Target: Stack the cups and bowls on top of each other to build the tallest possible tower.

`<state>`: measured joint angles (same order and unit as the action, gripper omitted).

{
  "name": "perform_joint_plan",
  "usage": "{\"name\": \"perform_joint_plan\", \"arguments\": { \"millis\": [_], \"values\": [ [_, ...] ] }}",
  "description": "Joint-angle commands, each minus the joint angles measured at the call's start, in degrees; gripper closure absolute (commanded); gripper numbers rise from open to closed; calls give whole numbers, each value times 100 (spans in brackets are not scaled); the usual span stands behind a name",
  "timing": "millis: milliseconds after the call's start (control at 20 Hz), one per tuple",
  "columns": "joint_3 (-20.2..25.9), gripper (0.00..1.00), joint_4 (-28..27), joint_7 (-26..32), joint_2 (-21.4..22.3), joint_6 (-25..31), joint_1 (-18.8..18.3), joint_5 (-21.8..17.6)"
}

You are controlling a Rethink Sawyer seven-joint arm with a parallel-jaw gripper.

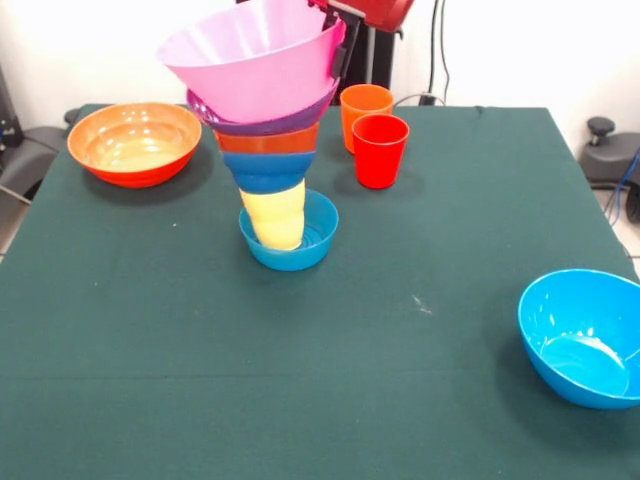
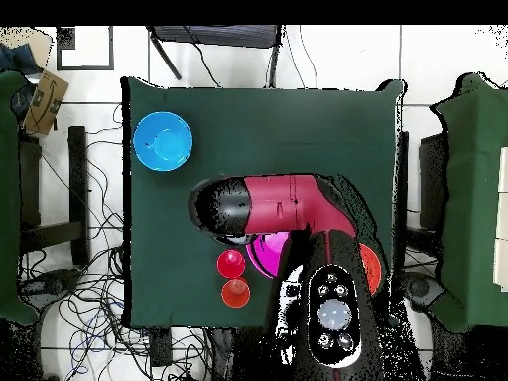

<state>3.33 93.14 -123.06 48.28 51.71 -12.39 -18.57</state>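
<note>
The tower stands mid-table. Its base is a small blue bowl (image 1: 309,248) holding an upright yellow cup (image 1: 275,215). Above that come a small blue bowl (image 1: 267,172), a small orange bowl (image 1: 268,140) and a purple bowl (image 1: 262,122). A large pink bowl (image 1: 250,65) sits tilted on top. My gripper (image 1: 340,42) is at the pink bowl's upper right rim, shut on it. An orange cup (image 1: 364,102) and a red cup (image 1: 380,150) stand right of the tower. In the overhead view the arm (image 2: 288,203) hides most of the pink bowl (image 2: 266,254).
A large orange bowl (image 1: 135,142) sits at the far left. A bright blue bowl (image 1: 585,335) (image 2: 163,141) lies near the right edge of the green table (image 1: 420,260). The red cup (image 2: 231,263) and orange cup (image 2: 236,293) show beside the arm.
</note>
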Motion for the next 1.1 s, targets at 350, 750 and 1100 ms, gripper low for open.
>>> {"name": "perform_joint_plan", "arguments": {
  "millis": [350, 750, 1100],
  "values": [
    [133, 100, -203, 8, -421, -545, 91, -448],
    [165, 100, -358, -27, -522, -502, 113, -381],
    [65, 100, -424, -122, -583, -434, 190, -423]
  ]
}}
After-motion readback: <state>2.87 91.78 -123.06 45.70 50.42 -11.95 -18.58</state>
